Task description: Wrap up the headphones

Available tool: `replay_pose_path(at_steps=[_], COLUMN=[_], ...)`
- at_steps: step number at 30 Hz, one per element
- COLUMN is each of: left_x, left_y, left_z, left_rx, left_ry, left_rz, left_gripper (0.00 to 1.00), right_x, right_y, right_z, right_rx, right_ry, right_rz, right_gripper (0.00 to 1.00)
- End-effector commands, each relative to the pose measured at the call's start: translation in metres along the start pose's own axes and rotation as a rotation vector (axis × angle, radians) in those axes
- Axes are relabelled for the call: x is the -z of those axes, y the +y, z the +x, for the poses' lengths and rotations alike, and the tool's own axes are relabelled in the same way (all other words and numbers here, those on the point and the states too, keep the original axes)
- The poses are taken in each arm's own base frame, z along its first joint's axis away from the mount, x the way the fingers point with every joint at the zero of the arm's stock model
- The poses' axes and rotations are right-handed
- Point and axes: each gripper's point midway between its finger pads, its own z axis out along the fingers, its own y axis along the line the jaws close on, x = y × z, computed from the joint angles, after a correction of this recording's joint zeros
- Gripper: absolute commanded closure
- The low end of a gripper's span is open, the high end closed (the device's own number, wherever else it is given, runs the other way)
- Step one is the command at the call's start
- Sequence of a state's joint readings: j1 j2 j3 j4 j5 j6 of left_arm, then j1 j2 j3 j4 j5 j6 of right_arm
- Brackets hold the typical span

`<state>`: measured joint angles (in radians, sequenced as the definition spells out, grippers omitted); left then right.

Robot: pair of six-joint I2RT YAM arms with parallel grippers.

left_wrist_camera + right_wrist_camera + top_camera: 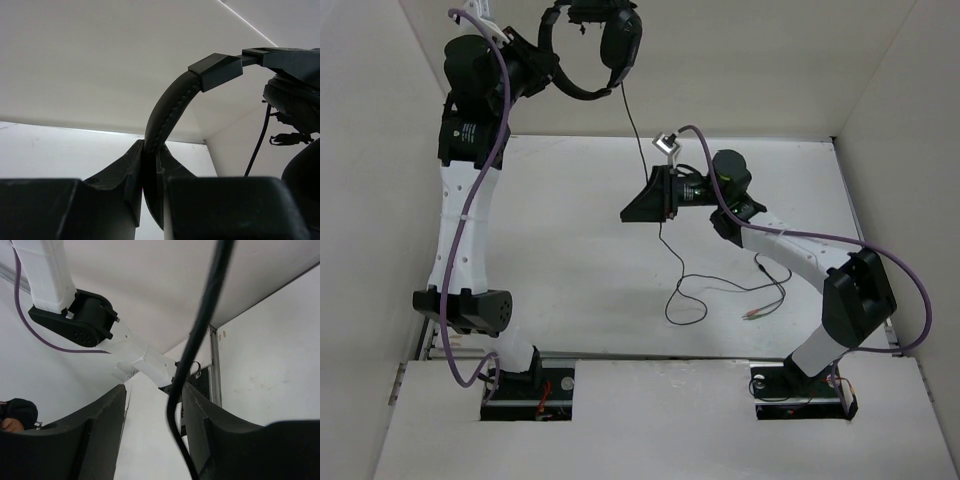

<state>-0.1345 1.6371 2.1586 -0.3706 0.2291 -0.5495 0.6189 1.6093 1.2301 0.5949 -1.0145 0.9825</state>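
Note:
The black headphones [610,50] hang high at the back of the cell, above the table. My left gripper [552,72] is shut on the headband, which rises from between the jaws in the left wrist view [170,110], with one earcup [295,100] at the right. The thin black cable [638,135] drops from the earcup and passes my right gripper [642,200]. That gripper [152,395] is open, and the cable [200,325] runs between its fingers, close to the right finger [200,415]. The rest of the cable lies in loose loops on the table [700,290], ending in the pink and green plugs [757,313].
White walls close in the table [570,250] on the left, back and right. The left arm [75,325] with its purple robot cable [500,110] stands tall at the left. The arm bases [530,385] sit at the near edge.

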Motion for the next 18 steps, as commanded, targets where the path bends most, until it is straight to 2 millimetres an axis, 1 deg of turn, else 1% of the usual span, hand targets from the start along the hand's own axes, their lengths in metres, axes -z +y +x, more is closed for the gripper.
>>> replay_pose_path(at_steps=[1, 4, 7, 9, 11, 15, 18], left_x=[0.014, 0.013, 0.012, 0.011, 0.011, 0.006, 0.002], left_y=[-0.002, 0.002, 0.01, 0.019, 0.026, 0.03, 0.025], left_z=[-0.036, -0.034, -0.033, -0.032, -0.032, -0.029, -0.025], left_rx=[-0.015, -0.02, -0.048, -0.076, -0.087, -0.1, -0.108], left_ry=[-0.147, -0.151, -0.174, -0.194, -0.208, -0.215, -0.213], left_rz=[-0.048, -0.071, -0.131, -0.187, -0.228, -0.261, -0.253], left_gripper=[1.0, 1.0, 1.0, 1.0, 1.0, 1.0, 1.0], right_x=[-0.002, -0.003, -0.003, -0.005, -0.007, -0.013, -0.02], right_y=[0.007, 0.002, -0.001, -0.002, -0.003, -0.009, -0.007], right_z=[0.002, 0.004, 0.005, 0.008, 0.011, 0.017, 0.021], right_rx=[0.054, 0.058, 0.071, 0.083, 0.085, 0.083, 0.095], right_ry=[0.004, 0.011, 0.017, 0.03, 0.048, 0.101, 0.129], right_rz=[-0.024, -0.01, 0.001, 0.011, 0.027, 0.067, 0.066], right_gripper=[0.46, 0.51, 0.66, 0.79, 0.86, 0.88, 0.89])
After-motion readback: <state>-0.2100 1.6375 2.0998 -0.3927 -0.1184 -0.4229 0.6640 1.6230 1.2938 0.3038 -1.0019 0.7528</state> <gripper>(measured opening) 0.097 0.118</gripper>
